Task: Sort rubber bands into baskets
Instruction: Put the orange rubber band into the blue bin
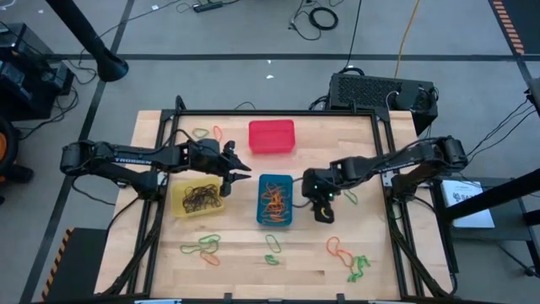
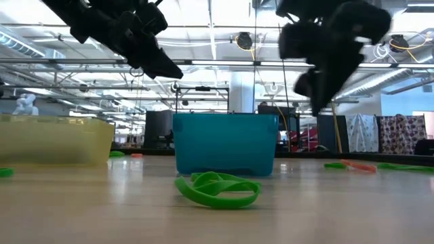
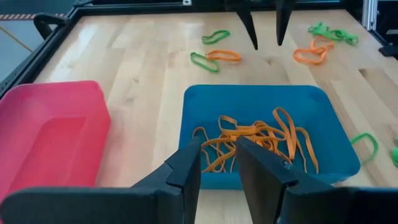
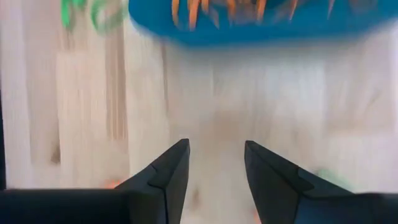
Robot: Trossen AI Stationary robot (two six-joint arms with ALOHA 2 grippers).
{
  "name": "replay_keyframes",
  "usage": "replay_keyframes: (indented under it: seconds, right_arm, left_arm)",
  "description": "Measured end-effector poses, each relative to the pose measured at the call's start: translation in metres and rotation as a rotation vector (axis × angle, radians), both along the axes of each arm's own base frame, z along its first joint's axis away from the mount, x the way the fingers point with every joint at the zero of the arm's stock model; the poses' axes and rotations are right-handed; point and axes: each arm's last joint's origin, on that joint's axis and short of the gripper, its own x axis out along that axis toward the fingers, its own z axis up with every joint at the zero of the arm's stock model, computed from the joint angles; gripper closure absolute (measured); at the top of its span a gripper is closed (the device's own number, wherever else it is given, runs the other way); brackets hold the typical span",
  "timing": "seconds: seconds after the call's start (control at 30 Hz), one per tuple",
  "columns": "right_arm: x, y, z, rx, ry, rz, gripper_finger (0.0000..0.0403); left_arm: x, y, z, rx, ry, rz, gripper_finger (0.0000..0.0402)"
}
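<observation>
Wooden table [image 1: 253,262], right hand [image 1: 323,209] parted, empty, beside blue basket [image 1: 275,201], left hand [image 1: 239,167] parted, empty

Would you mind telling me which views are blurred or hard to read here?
Right wrist view: motion-smeared, blue basket and table streaked. Low view: both arms dark silhouettes against bright ceiling lights, green rubber band sharp. High and left wrist views: evenly lit, crisp.

Blue basket [image 4: 261,25] — blurred, edge-cropped

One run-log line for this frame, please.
left gripper: open, empty, between yellow basket and blue basket | right gripper: open, empty, beside blue basket | red basket: empty
</observation>
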Motion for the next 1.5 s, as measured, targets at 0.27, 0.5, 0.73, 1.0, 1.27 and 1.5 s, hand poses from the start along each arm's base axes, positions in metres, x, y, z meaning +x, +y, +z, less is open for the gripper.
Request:
replay_keyframes:
  seconds: [0.27,0.5,0.73,1.0,1.27,1.5]
  right_arm:
    - [-0.025,0.035,-0.022,0.117,0.213,-0.032,0.0254]
    - [-0.038,0.069,-0.041,0.182,0.199,-0.029,0.0254]
    - [-0.053,0.083,-0.057,0.048,0.129,0.111,0.0255]
    - [-0.062,0.089,-0.071,-0.034,0.101,0.169,0.0255]
    - [-0.064,0.1,-0.081,-0.051,0.02,0.242,0.0265]
    - [-0.067,0.112,-0.081,-0.077,-0.041,0.27,0.0362]
  left_arm:
    - [0.0,0.0,0.0,0.024,0.0,-0.015,0.0293]
    - [0.0,0.0,0.0,0.03,-0.003,-0.017,0.0293]
    - [0.001,-0.001,0.001,0.023,-0.01,-0.018,0.0293]
    - [0.003,-0.012,-0.002,-0.022,0.005,-0.039,0.0293]
    - [0.003,-0.028,-0.002,-0.047,0.013,-0.092,0.0293]
    - [0.003,-0.042,-0.002,-0.093,0.022,-0.121,0.0293]
